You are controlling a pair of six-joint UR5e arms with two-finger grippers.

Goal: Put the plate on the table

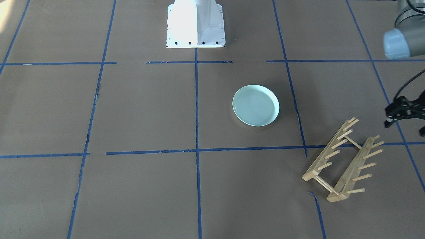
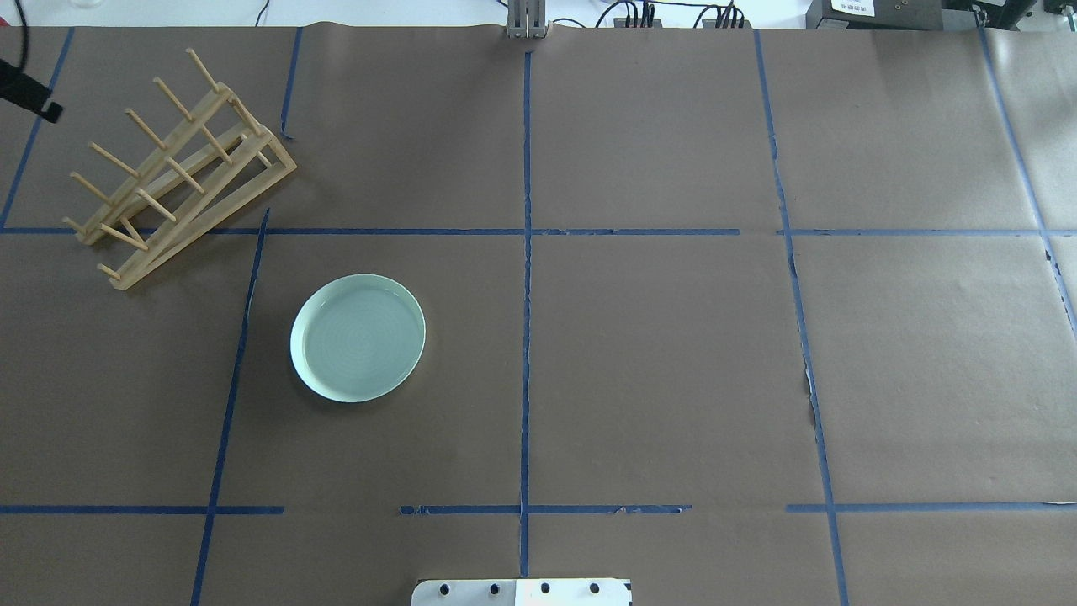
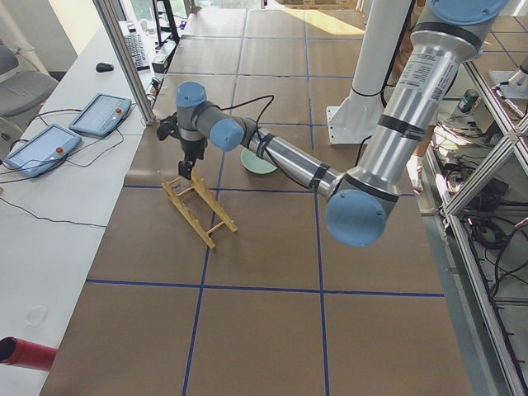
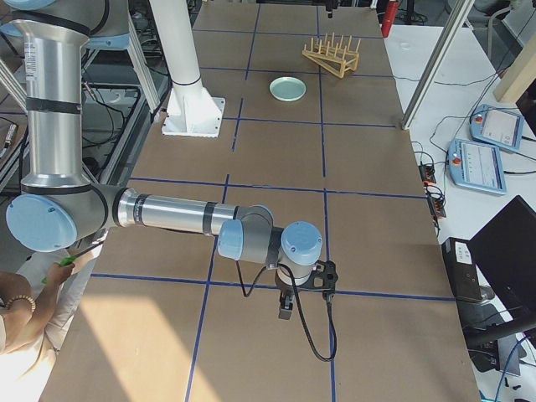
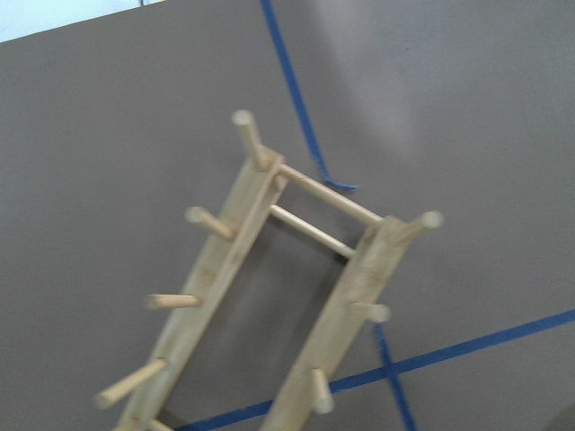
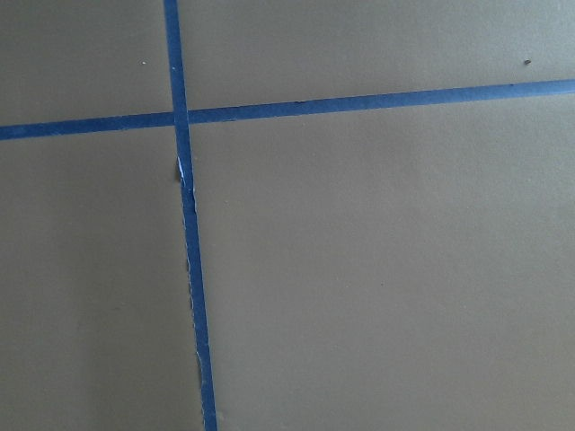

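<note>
The pale mint-green plate (image 1: 256,105) lies flat on the brown paper table (image 1: 149,109), left of the table's middle in the overhead view (image 2: 358,337). Nothing touches it. My left gripper (image 1: 405,128) hangs above the table beside the far end of the wooden rack, well away from the plate; its fingers stand apart and hold nothing. Its wrist view shows only the rack. My right gripper (image 4: 285,306) shows only in the exterior right view, low over bare table far from the plate; I cannot tell whether it is open or shut.
The light wooden peg rack (image 1: 343,160) stands empty near the table's far left corner, also in the overhead view (image 2: 172,172). The white robot base (image 1: 196,23) stands at the near edge's middle. Tablets (image 3: 74,128) lie on a side desk.
</note>
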